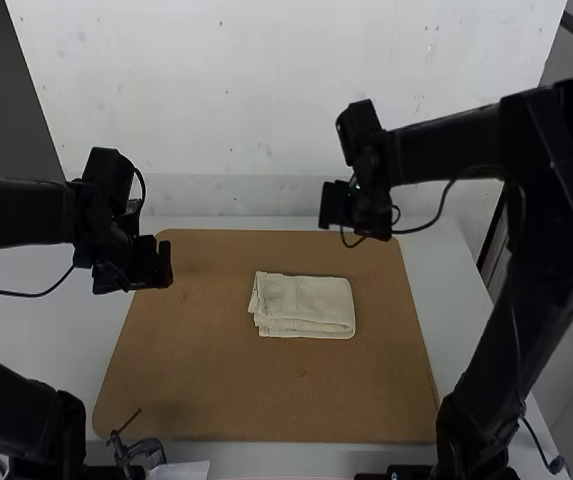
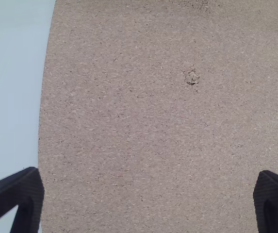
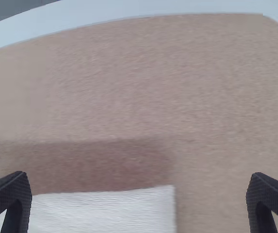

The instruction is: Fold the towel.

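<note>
The cream towel (image 1: 303, 305) lies folded into a compact rectangle right of the board's middle, its layered edges showing at the left and near sides. My left gripper (image 1: 164, 262) is over the board's left edge, apart from the towel. In the left wrist view my left gripper (image 2: 148, 199) stands wide open above bare board. My right gripper (image 1: 356, 222) hangs above the far edge of the board, beyond the towel. The right wrist view has my right gripper (image 3: 139, 199) wide open, with part of the towel (image 3: 105, 212) below and between its fingers.
A brown board (image 1: 266, 395) with rounded corners covers much of the white table (image 1: 26, 330). Near the table's front left edge are a small metal clamp-like item (image 1: 141, 452) and a pale flat piece (image 1: 181, 470). A white wall rises behind the table.
</note>
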`<action>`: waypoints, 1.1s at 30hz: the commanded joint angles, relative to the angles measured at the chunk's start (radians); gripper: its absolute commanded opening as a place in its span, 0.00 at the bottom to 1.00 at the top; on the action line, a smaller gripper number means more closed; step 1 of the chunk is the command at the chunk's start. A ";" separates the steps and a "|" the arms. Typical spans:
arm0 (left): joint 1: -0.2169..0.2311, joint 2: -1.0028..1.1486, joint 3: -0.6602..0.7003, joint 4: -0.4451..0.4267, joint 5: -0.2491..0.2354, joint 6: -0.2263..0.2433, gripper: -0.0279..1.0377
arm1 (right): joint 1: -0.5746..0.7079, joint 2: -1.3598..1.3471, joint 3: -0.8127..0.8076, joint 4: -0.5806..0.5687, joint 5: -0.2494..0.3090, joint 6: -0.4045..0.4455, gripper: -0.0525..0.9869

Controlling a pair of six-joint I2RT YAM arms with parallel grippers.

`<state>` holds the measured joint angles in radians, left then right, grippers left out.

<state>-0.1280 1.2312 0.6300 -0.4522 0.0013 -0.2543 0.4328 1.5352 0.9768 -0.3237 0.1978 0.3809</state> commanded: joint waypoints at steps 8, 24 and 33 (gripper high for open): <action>0.021 -0.174 -0.009 -0.020 -0.038 0.016 0.93 | -0.305 -0.584 -0.389 0.132 -0.015 -0.270 0.98; -0.007 -0.570 -0.073 -0.089 -0.098 0.001 0.93 | -0.342 -1.285 -0.647 0.075 0.005 -0.362 0.98; -0.001 -0.816 -0.099 -0.114 -0.100 0.001 0.93 | -0.342 -1.548 -0.734 0.086 -0.014 -0.399 0.98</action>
<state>-0.1310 0.4896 0.5289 -0.5644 -0.0830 -0.2516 0.0967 0.0341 0.2455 -0.2501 0.1875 0.0025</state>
